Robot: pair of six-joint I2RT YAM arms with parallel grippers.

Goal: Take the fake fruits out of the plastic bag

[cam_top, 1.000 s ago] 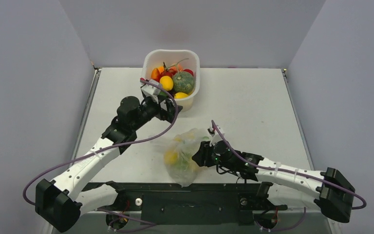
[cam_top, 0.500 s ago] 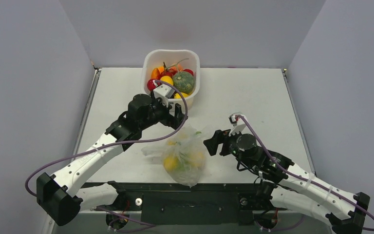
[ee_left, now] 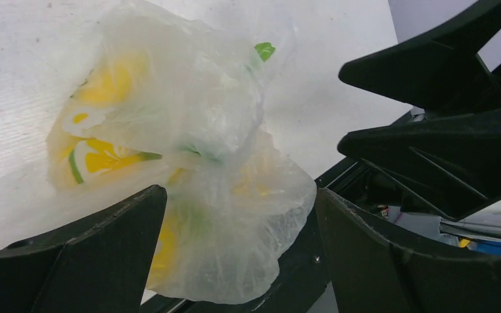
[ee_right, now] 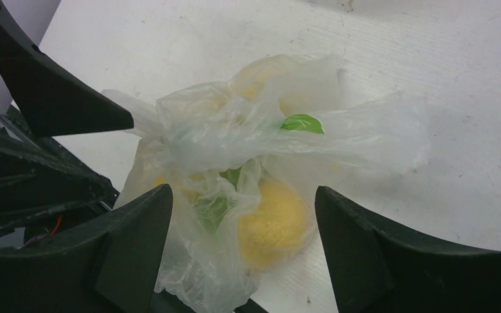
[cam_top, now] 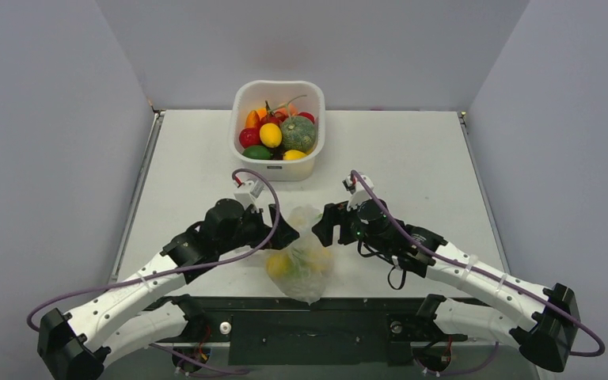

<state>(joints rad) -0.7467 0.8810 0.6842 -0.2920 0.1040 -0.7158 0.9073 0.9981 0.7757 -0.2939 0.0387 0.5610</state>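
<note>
The crinkly transparent plastic bag (cam_top: 302, 260) lies on the table near the front edge, closed around the fake fruits. Through the film I see yellow fruits (cam_top: 279, 264) and some green. My left gripper (cam_top: 287, 232) stands open at the bag's upper left, and my right gripper (cam_top: 324, 226) stands open at its upper right. In the left wrist view the bag (ee_left: 196, 130) bulges between the spread fingers of the left gripper (ee_left: 240, 195), with yellow fruit (ee_left: 104, 85) inside. In the right wrist view the right gripper (ee_right: 242, 190) straddles the bag (ee_right: 235, 143) and a yellow fruit (ee_right: 275, 222) without gripping.
A white square tub (cam_top: 241, 99) stands at the back of the table with a grey-green squash (cam_top: 298, 133), a red fruit (cam_top: 248, 136) and other coloured fruits inside. The black frame at the table's front edge (cam_top: 317, 317) runs just below the bag.
My left arm has swung back from the tub down to the bag's left side. My right gripper opened, let go of the bag, and moved up to its right side.
</note>
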